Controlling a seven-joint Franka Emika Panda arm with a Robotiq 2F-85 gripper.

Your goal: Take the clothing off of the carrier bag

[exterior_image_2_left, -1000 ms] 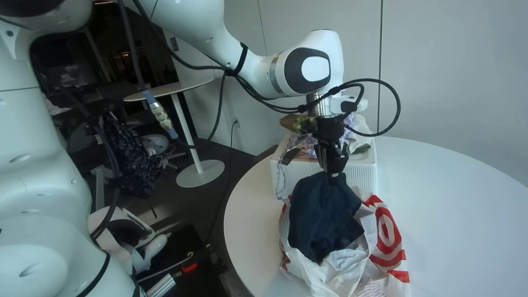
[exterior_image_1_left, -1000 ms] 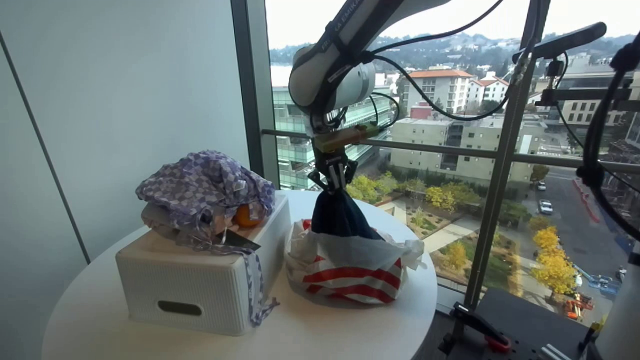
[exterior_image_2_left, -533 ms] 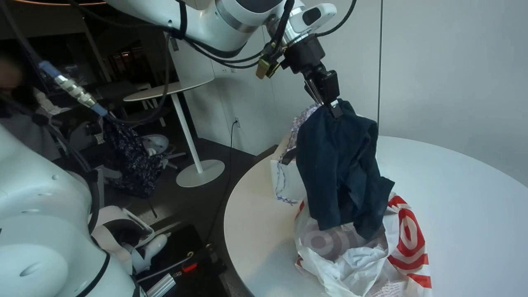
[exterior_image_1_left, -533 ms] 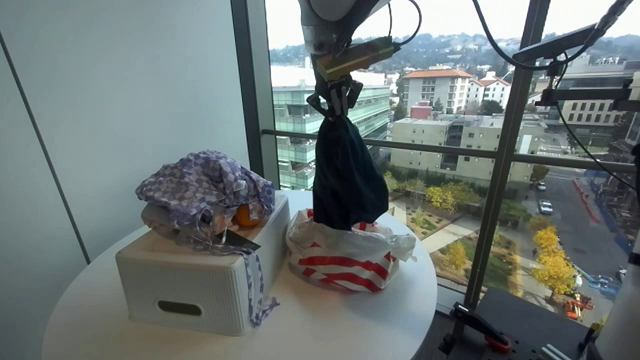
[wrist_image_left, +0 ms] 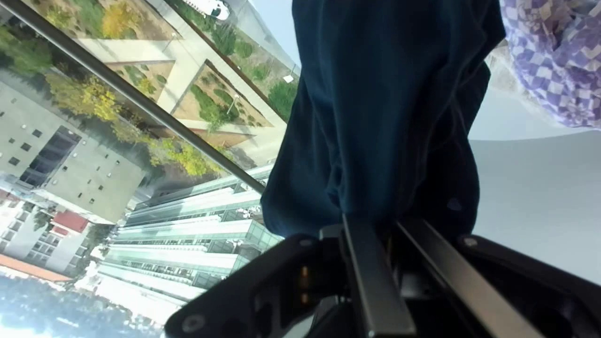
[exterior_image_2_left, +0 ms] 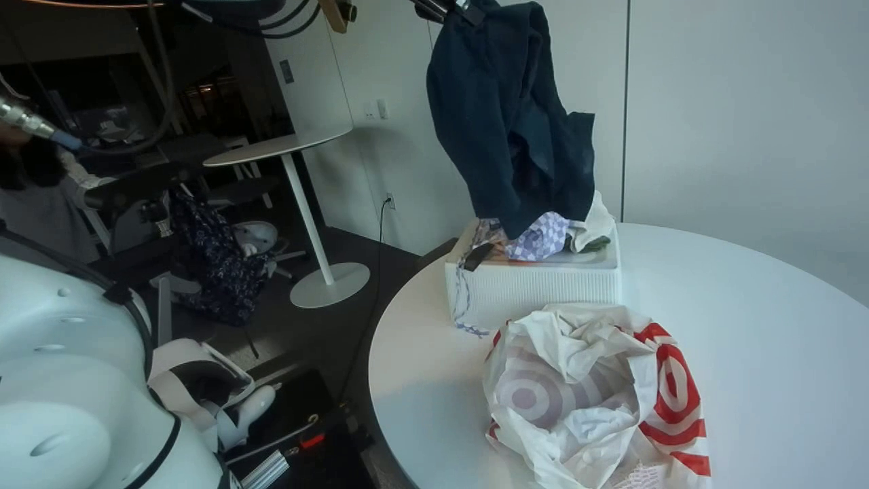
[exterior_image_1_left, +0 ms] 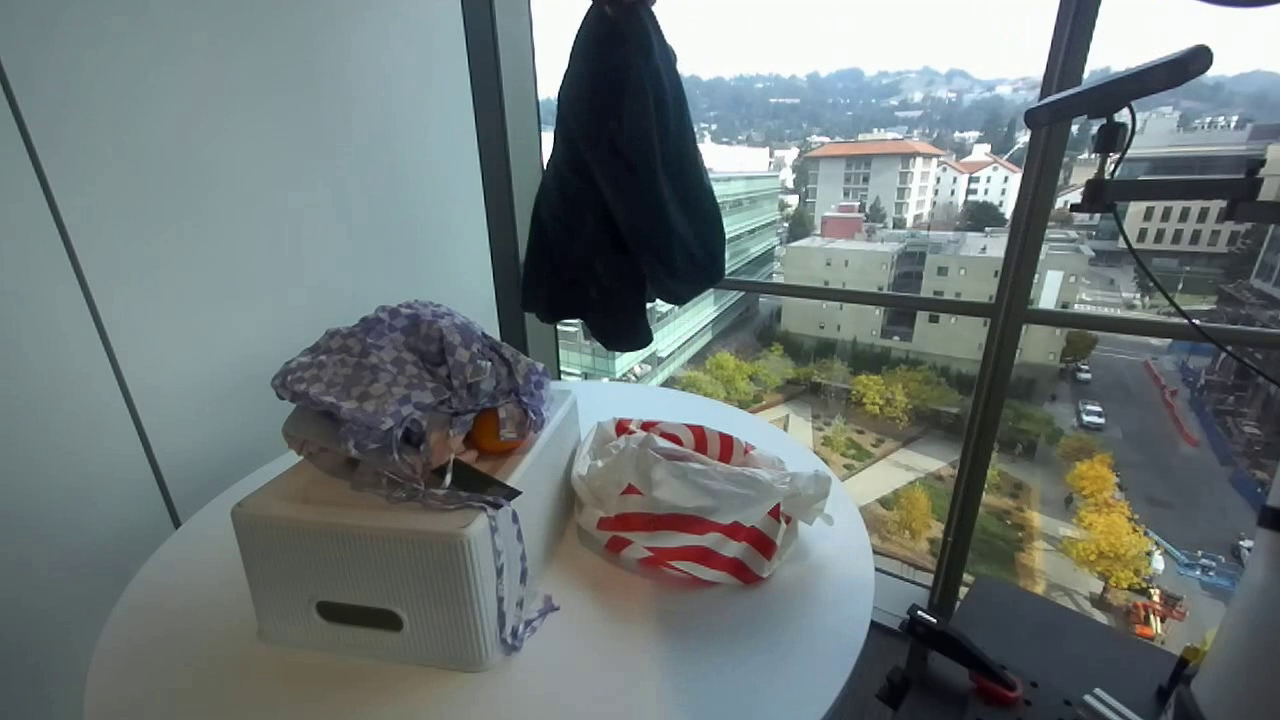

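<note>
Garment (wrist_image_left: 382, 117), dark blue, hangs bunched at its upper end between the fingers (wrist_image_left: 373, 277) of the gripper (wrist_image_left: 377, 221); we log the grip as narrow, with fabric pinched in it. One arm only, so no choice of hand. Governing relation: the garment lies below the gripper, long axis near upright with a slight lean, so we expect its lower hem (exterior_image_1_left: 620, 330) to meet any surface well ahead of the fingers. Next out is a purple checked cloth (exterior_image_2_left: 540, 238), heaped on the white ribbed box (exterior_image_2_left: 536, 288); the garment crosses in front of that heap in an exterior view, though a gap visible at the hem in the other tells us they are apart. The carrier bag (exterior_image_1_left: 690, 535), white and red, sits on the round table (exterior_image_2_left: 747, 326), below the hem and apart from it in both exterior views — removal done, by our reading, with only the setting-down left. Which patch lies directly under the garment we cannot tell from these angles. Our concern: sideways travel at this height could drag the loose end over the heap, so we would judge the lowering by the hem, not by the fingers. Farthest out, beyond the window frame (exterior_image_1_left: 497, 200) — buildings (exterior_image_1_left: 870, 195), then hills (exterior_image_1_left: 760, 108).
</note>
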